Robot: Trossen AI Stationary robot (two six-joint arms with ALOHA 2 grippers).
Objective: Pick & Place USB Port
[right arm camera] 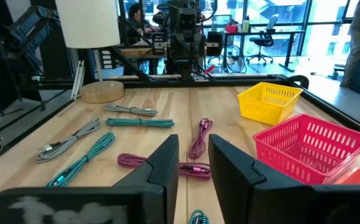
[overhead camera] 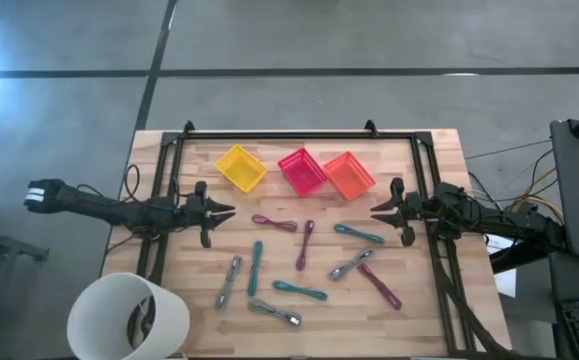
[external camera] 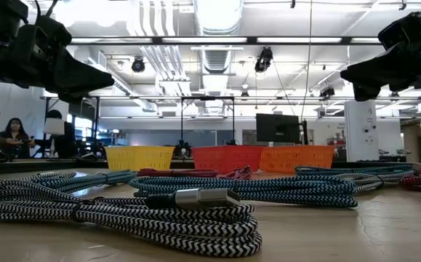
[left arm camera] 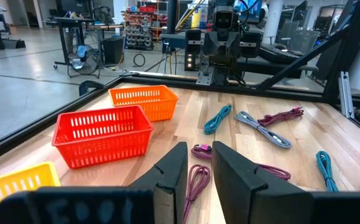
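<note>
Several bundled USB cables, in magenta point(overhead camera: 274, 222), teal point(overhead camera: 359, 234) and grey point(overhead camera: 351, 265), lie flat on the wooden table between the two arms. A black-and-white braided one point(external camera: 174, 211) fills the front of the low view. My left gripper point(overhead camera: 227, 211) point(left arm camera: 199, 152) hovers open at the table's left side, pointing right, above the boards and touching nothing. My right gripper point(overhead camera: 377, 211) point(right arm camera: 193, 146) hovers open at the right side, pointing left, also touching nothing. Yellow point(overhead camera: 241, 167), pink point(overhead camera: 302, 171) and orange point(overhead camera: 349, 175) baskets stand in a row near the far edge.
A white cylindrical lampshade point(overhead camera: 129, 318) stands at the table's near left corner. A black metal frame point(overhead camera: 299, 135) runs along the far edge and both sides. People point(external camera: 10, 135) sit in the room beyond the table.
</note>
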